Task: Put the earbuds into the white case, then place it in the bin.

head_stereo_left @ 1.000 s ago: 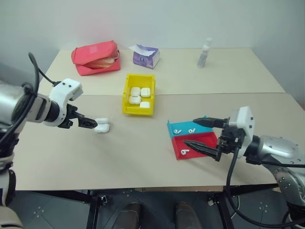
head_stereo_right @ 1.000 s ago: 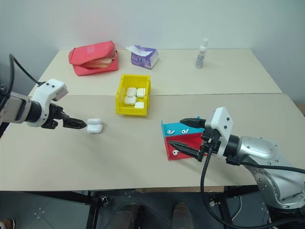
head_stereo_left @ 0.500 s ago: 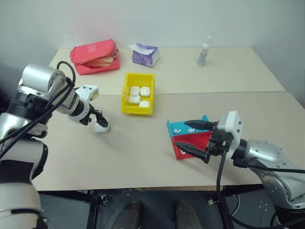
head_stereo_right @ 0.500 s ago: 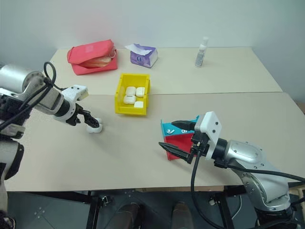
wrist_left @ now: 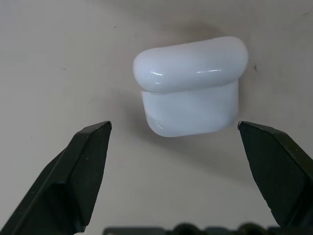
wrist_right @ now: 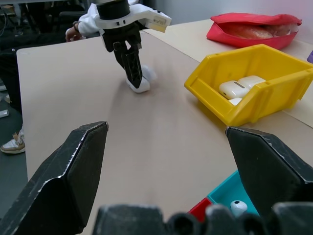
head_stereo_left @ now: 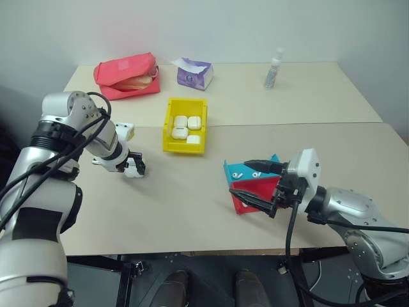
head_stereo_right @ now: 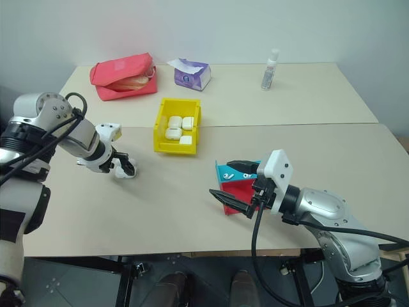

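Observation:
The white case (wrist_left: 191,86) lies on the table left of the yellow bin (head_stereo_left: 169,135), which holds several white cases. My left gripper (head_stereo_left: 134,166) points down over the case, open, a finger on each side and neither touching it. Its fingers (wrist_right: 133,66) cover part of the case (wrist_right: 141,85) in the right wrist view. Two earbuds (head_stereo_left: 239,174) lie in the blue tray (head_stereo_left: 250,169), and one earbud (wrist_right: 238,205) shows close up. My right gripper (head_stereo_left: 239,178) hovers open and level at the trays, holding nothing.
A red tray (head_stereo_left: 257,190) sits tilted against the blue one, partly behind my right fingers. At the back of the table are a red pouch (head_stereo_left: 126,75), a purple tissue pack (head_stereo_left: 195,73) and a small clear bottle (head_stereo_left: 274,68).
My left arm has swung in and turned from a slant to pointing down, so its open fingers now straddle the case. The case and the right gripper have hardly moved.

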You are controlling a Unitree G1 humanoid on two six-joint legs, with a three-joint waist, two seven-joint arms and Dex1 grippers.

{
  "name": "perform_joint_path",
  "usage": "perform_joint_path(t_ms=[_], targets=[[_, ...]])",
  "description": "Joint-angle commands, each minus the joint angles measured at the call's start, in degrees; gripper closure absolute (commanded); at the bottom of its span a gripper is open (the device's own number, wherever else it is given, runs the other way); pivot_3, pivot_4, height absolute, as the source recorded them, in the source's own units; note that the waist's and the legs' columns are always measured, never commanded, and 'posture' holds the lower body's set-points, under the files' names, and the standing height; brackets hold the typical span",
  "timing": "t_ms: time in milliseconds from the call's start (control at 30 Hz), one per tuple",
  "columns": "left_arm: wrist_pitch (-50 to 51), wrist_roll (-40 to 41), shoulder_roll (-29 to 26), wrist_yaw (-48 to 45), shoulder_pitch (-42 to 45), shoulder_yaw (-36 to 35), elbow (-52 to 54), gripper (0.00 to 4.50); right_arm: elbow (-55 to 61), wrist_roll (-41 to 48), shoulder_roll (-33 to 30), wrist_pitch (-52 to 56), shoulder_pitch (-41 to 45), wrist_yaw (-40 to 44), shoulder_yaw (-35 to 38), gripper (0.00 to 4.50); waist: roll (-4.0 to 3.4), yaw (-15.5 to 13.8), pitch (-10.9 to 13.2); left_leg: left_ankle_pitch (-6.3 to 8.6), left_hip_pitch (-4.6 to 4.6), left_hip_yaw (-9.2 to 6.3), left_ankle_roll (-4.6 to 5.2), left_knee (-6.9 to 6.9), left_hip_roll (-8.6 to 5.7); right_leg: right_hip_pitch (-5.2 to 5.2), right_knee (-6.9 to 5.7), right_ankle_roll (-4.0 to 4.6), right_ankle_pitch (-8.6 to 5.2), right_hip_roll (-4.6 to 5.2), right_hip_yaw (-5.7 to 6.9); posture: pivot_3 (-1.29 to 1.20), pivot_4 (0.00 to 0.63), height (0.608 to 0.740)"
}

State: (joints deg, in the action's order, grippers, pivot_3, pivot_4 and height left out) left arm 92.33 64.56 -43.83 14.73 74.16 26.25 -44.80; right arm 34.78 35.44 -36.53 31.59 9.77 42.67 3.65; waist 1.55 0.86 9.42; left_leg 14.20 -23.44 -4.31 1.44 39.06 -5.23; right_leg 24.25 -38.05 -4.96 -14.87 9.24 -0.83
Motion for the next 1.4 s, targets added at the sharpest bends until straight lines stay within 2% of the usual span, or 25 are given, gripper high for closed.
perform_joint_path(t_ms=[33,333,633,867,1200,1267,1400], targets=[[0.17,2.25,0.14,4.46,1.97,-2.75,-1.32,0.0,1.98,0.47,0.29,-1.68,-0.79,-0.28,1.3,0.05,0.0,-0.04,0.0,0.0,0.0,0.0,0.0,0.0,0.0,0.0,0.0,0.0,0.0,0.0,0.0,0.0,0.15,0.74],[0.17,5.34,2.96,16.17,-2.75,-12.49,-0.8,0.0,1.58,3.0,-1.67,0.16,-0.12,0.33,2.96,0.05,0.03,0.05,-0.02,-0.01,0.03,0.03,-0.02,0.01,0.02,-0.01,-0.01,0.0,0.0,0.0,-0.06,0.0,0.15,0.74],[0.17,4.52,6.91,24.97,-6.48,-22.69,1.32,0.0,-0.13,3.31,-2.66,0.38,1.89,1.39,2.92,0.05,0.09,-0.06,-0.06,-0.01,0.02,0.02,-0.03,0.03,0.0,-0.01,-0.02,0.0,0.0,0.02,-0.06,0.0,0.15,0.74],[0.17,-1.25,9.54,25.69,-7.94,-28.22,3.43,0.0,-0.26,3.37,-3.05,0.46,2.12,1.59,2.98,0.05,0.13,-0.14,-0.08,-0.02,0.02,0.03,-0.05,0.05,-0.01,-0.03,-0.02,0.01,0.0,0.04,-0.06,0.0,0.15,0.74],[0.17,-7.5,11.85,22.95,-8.64,-31.51,4.8,0.0,-1.08,3.14,-3.93,0.16,2.56,2.74,3.04,0.05,0.14,-0.15,-0.1,-0.03,0.03,0.03,-0.05,0.04,-0.01,-0.04,-0.02,0.01,0.0,0.05,-0.06,0.0,0.15,0.74],[0.17,-8.1,12.22,22.81,-9.08,-32.42,5.64,0.38,-1.14,3.28,-4.06,0.22,2.64,3.01,3.24,0.0,0.14,-0.15,-0.11,-0.03,0.03,0.04,-0.07,0.05,-0.01,-0.04,-0.03,0.01,0.0,0.05,-0.06,0.0,0.15,0.74],[0.17,-7.98,11.32,21.86,-9.24,-31.51,5.81,1.58,-1.45,3.29,-4.23,0.24,2.72,3.21,3.47,0.0,0.16,-0.1,-0.12,-0.04,0.04,0.04,-0.07,0.05,0.0,-0.05,-0.03,0.01,0.01,0.05,-0.06,0.0,0.15,0.74]])
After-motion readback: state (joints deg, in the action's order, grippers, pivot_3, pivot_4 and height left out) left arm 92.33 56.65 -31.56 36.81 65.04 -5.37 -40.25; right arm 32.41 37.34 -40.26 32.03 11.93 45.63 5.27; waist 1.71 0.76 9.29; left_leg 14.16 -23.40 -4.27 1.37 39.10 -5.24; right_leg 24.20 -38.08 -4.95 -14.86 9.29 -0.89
